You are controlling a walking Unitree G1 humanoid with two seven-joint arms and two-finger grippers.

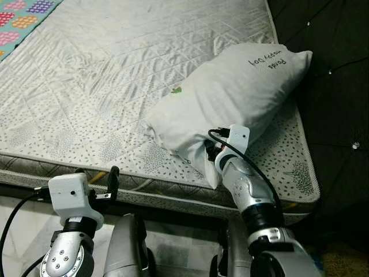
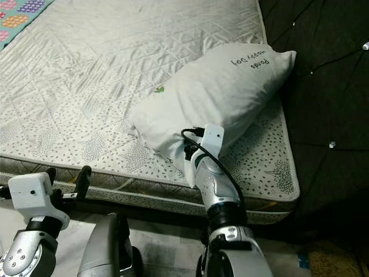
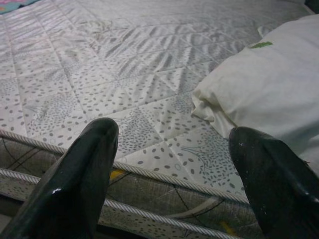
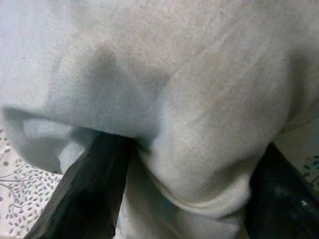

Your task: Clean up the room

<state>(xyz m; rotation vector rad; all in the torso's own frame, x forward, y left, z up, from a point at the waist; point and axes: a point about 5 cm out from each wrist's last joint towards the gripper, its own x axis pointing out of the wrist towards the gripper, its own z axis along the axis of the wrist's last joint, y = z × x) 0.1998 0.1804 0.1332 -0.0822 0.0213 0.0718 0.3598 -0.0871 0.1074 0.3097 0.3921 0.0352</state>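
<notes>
A white pillow (image 1: 230, 98) with printed lettering lies slanted on the near right part of a bare grey-patterned mattress (image 1: 86, 86). My right gripper (image 4: 184, 189) is pushed into the pillow's near end. Its fingers (image 4: 94, 189) stand wide apart, open, with a bulge of pillow cloth between them. In the left eye view the right wrist (image 1: 233, 144) is at that end and the fingertips are buried in the cloth. My left gripper (image 1: 96, 176) is held open, low at the mattress's near edge, left of the pillow and apart from it.
A colourful patterned cloth (image 1: 23, 17) lies at the mattress's far left corner. A dark tufted surface (image 1: 340, 86) runs along the right side of the bed. Pale floor (image 1: 17, 231) shows below the mattress's front edge.
</notes>
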